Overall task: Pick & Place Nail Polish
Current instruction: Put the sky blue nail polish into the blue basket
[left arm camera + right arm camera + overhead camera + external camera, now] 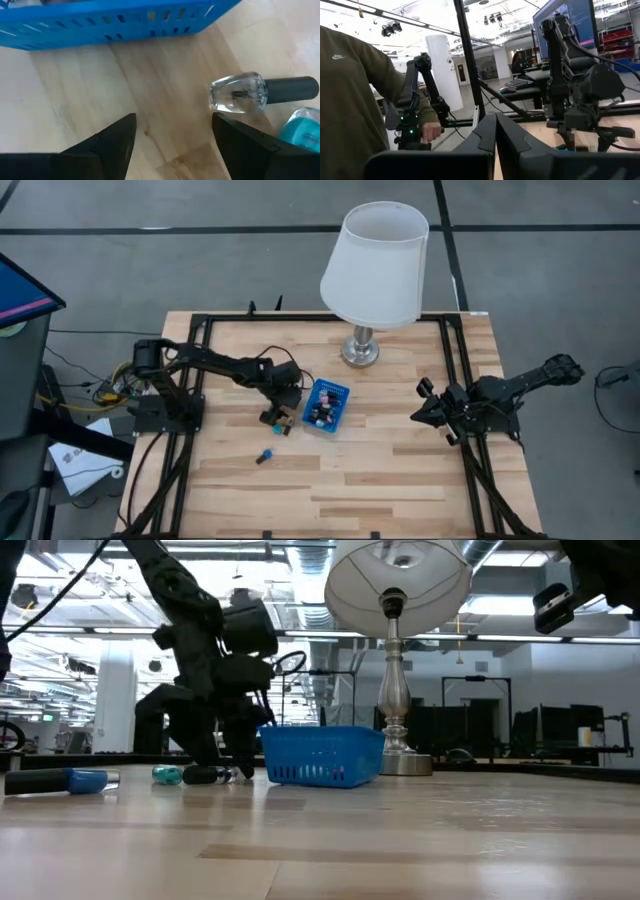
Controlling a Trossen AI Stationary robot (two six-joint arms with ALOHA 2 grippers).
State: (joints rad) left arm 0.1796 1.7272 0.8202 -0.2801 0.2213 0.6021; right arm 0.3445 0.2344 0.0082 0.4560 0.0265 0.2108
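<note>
Standing near the far edge of the pale wooden bench (400,470): white-shaded lamp on a silver base (372,265). Small blue square plastic basket (326,406) at mid-bench holds several nail polish bottles. Left gripper (277,418), fingers apart, hovers beside the basket over a clear black-capped bottle (260,92) and a teal bottle (302,129); a blue bottle (266,455) lies nearer the front edge. Right gripper (428,405), fingers together, waits near the right edge

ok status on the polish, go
Left pincer open, low beside blue basket. Clear polish bottle lying just off its fingertip, ungrasped. Right pincer shut, parked. Nothing blocking.
</note>
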